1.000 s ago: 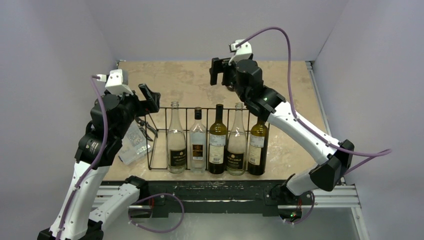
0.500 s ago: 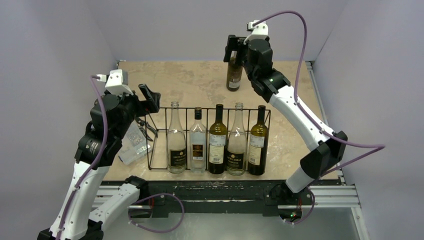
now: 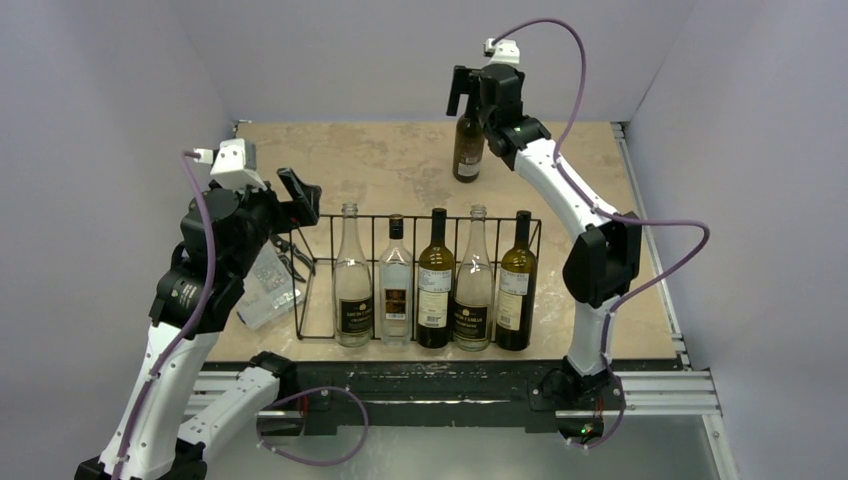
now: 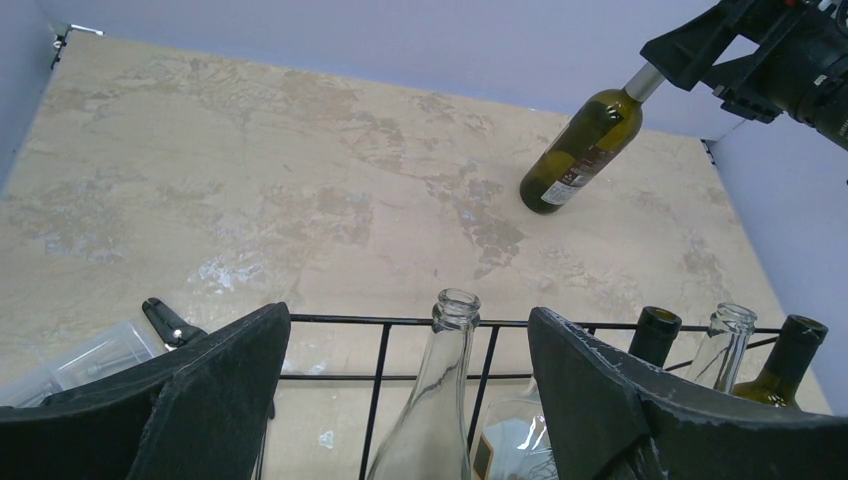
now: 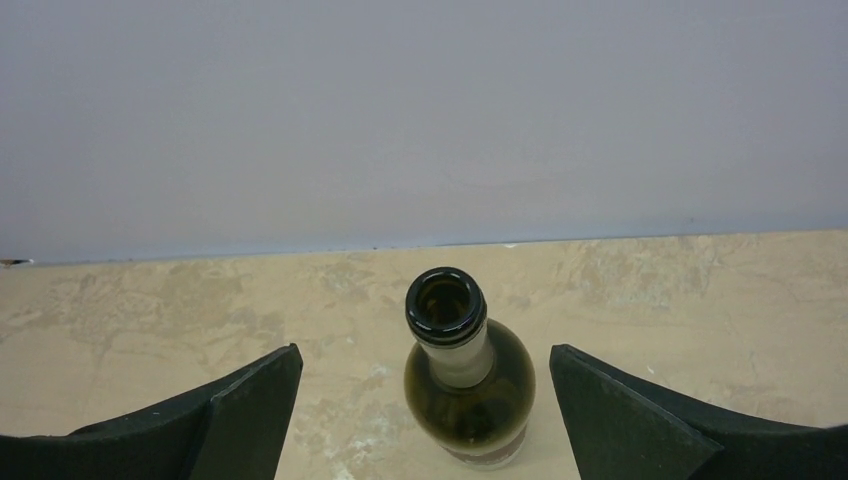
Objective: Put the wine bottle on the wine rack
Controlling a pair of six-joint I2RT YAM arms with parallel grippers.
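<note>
Tabletop (image 3: 380, 160) of mottled beige stone pattern carries everything here. The wine bottle (image 3: 467, 150), dark green with a dark label, stands upright close to the far edge, right of the middle and well apart from the wine rack (image 3: 417, 217). The right fingers (image 3: 462, 92) hang at the bottle's top, spread wide. In the right wrist view the neck and open mouth lie between them, with clear space on each side, so they have hold of nothing. The wine rack, a long black wire frame with vertical bars, sits along the near edge. Five bottles (image 3: 436, 275) stand upright in it side by side, from its right end towards the left, their necks rising above the top wire. The left fingers (image 3: 300, 195) hover just above the rack's left end, parted, with nothing gripped between them. A clear plastic box (image 3: 268, 290) lies on the tabletop just beside that same end of the rack, near the left edge.
</note>
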